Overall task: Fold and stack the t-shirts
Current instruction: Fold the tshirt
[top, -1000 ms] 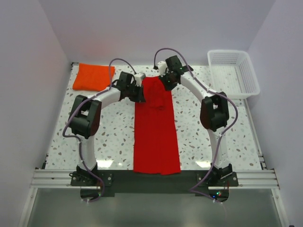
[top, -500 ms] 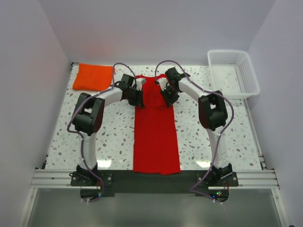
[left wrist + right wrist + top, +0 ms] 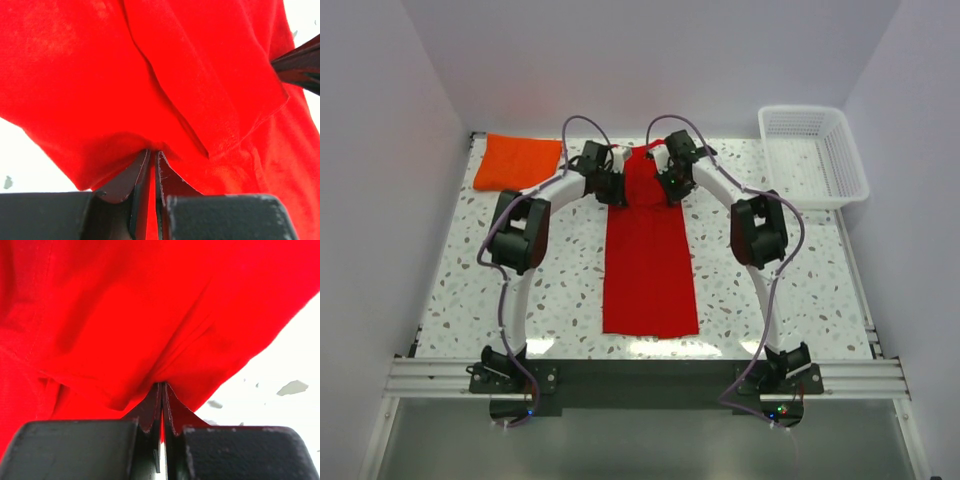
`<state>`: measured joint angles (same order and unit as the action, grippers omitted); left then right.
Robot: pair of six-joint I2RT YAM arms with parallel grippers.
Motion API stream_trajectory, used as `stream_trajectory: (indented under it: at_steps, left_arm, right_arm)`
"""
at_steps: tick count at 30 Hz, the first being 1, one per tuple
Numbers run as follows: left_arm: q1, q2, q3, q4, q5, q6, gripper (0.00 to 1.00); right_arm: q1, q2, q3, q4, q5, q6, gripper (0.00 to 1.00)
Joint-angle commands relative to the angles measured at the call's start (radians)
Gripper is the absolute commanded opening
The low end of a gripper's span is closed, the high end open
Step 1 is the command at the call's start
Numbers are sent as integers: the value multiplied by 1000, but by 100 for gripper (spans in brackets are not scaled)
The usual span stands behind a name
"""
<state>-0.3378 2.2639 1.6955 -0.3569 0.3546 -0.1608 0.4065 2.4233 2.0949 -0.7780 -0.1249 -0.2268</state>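
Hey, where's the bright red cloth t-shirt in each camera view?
Top external: bright red cloth t-shirt, a long strip down mid-table.
Left wrist: fills most of frame, pinched by left gripper.
Right wrist: fills upper left, pinched by right gripper.
Shared landmark: speckled white tabletop.

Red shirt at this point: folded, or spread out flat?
Partly folded. The red shirt lies as a long narrow strip with no sleeves sticking out; the left wrist view shows a layer folded over.

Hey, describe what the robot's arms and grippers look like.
The left arm and right arm have white tubular links, bulky black joints and looping grey-purple cables. The left gripper and right gripper each have two thin dark tapered fingers.
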Motion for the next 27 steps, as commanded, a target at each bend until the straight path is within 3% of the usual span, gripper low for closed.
stream_trajectory:
  at_steps: [1,9,14,18,24,27]
  left_arm:
    - [36,59,26,-24,-124,26,13]
    - [72,121,150,-57,-149,43,14]
    - [72,115,159,-60,-137,61,16]
    - [72,92,148,-64,-102,78,18]
    - [72,-91,60,24,45,150,28]
    - [69,-194,1,50,156,204,34]
  right_arm:
    - [-11,83,66,59,85,0,1]
    - [-14,178,223,28,85,24,4]
    - [-14,139,176,68,64,36,8]
    - [-14,108,171,66,21,53,18]
    - [-15,-51,125,63,-73,37,36]
    - [-20,-137,44,46,-97,-38,37]
